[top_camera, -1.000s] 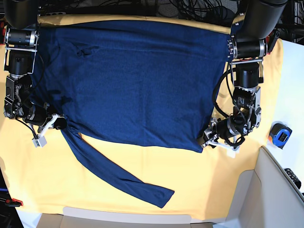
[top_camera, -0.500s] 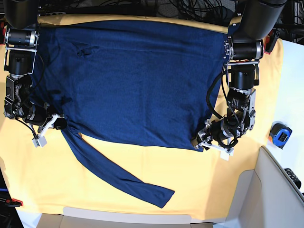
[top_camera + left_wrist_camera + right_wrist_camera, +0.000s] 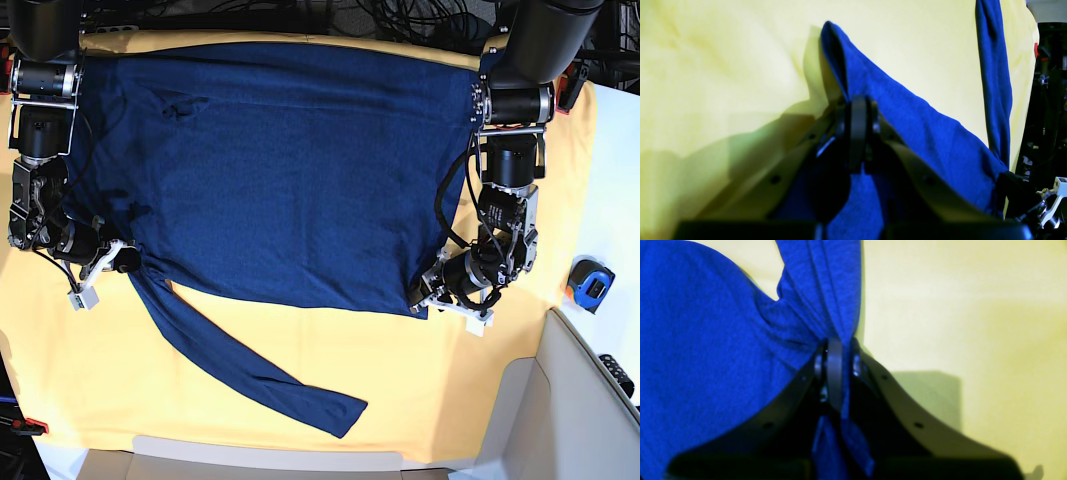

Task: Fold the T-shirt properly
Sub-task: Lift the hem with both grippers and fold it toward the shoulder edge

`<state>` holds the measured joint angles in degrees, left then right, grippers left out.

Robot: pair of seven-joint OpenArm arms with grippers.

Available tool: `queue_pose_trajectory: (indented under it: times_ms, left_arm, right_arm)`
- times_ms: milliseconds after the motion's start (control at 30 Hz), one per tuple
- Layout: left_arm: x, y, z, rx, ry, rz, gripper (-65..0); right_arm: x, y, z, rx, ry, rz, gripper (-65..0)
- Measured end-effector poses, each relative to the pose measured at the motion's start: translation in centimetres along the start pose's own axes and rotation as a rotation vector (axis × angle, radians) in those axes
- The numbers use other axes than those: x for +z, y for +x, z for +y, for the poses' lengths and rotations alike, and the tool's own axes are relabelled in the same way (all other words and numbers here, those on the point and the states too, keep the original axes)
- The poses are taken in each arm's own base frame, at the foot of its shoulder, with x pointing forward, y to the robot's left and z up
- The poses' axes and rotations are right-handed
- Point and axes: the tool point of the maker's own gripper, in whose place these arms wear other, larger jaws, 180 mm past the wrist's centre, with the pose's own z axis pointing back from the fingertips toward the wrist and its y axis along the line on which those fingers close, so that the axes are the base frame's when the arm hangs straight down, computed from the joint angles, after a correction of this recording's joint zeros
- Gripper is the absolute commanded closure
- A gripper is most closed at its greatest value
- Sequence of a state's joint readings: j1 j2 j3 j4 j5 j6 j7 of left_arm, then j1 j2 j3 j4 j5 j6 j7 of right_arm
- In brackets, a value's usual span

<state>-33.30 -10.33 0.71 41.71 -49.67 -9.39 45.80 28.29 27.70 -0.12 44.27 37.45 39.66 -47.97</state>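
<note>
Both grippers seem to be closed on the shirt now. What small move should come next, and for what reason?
Probably lift both corners slightly, together. The left gripper is shut on the T-shirt at its near corner, and the right gripper is shut on the bunched cloth where the sleeve begins. The shirt lies flat on the yellow cloth, so lifting should free this edge for folding over.

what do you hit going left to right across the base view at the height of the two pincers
right pincer shut on the T-shirt → shirt body → left pincer shut on the shirt's corner → bare yellow table cloth → blue tape measure
</note>
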Motion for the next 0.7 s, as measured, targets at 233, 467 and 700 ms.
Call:
queue_pose_trajectory:
  times_ms: [233, 467, 700]
  left_arm:
    - [1.4, 1.2, -2.4, -0.078, -0.049, -0.018, -0.2]
    - [2.6, -0.1, -3.1, -0.133, -0.070, 0.007, -0.2]
    - [5.6, 0.2, -3.4, -0.234, -0.072, -0.021, -0.2]
  right_arm:
    - [0.2, 0.5, -0.2, 0.025, -0.015, 0.024, 0.0]
    - [1.2, 2.0, -0.7, 0.075, -0.045, -0.003, 0.0]
    - [3.7, 4.6, -1.3, 0.160, -0.088, -0.058, 0.0]
